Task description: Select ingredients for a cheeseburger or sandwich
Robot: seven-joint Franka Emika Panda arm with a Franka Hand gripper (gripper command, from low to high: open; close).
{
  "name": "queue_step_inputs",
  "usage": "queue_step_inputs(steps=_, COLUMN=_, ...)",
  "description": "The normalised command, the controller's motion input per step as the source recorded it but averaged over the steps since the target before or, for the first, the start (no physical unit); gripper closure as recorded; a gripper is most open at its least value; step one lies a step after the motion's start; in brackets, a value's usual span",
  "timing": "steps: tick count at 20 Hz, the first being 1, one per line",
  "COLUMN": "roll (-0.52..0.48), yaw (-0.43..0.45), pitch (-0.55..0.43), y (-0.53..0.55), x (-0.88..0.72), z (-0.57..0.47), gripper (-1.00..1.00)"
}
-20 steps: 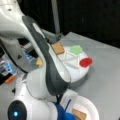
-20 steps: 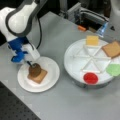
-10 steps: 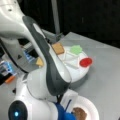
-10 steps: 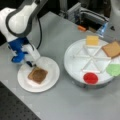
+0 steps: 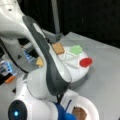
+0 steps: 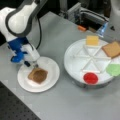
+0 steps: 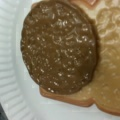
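A round dark-brown patty (image 6: 40, 75) lies on a tan bread slice (image 6: 31, 74) on the white paper plate (image 6: 53, 67). Together they form the low sandwich stack. My gripper (image 6: 31, 65) hangs just above the plate's far left edge, open and holding nothing. The wrist view looks straight down on the patty (image 7: 58, 47), the bread (image 7: 107, 82) and the plate (image 7: 15, 100), and my fingers do not show there. On the sectioned tray (image 6: 75, 56) lie a yellow cheese slice (image 6: 92, 40) and another bread slice (image 6: 112, 48). The arm hides most of the plate (image 5: 92, 107) in a front view.
The tray also holds a green leaf piece (image 6: 115, 69) and a red round piece (image 6: 90, 78). Grey equipment (image 6: 87, 15) and an orange item (image 6: 82, 28) sit behind the tray. A dark perforated board (image 6: 15, 110) borders the table at the bottom left.
The gripper has opened above the plate's left edge. The patty stays on the bread.
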Motion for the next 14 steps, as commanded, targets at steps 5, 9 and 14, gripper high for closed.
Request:
queue_step_inputs(steps=5, roll=-0.083, yaw=0.200, pitch=0.132, y=-0.06, x=0.25, z=0.14, gripper=-1.00)
queue_step_inputs(steps=9, roll=-0.156, yaw=0.171, pitch=0.187, y=0.01, x=0.07, z=0.26, gripper=-1.00)
queue_step_inputs(steps=14, roll=-0.192, yaw=0.117, pitch=0.216, y=0.13, x=-0.11, z=0.30, gripper=-1.00)
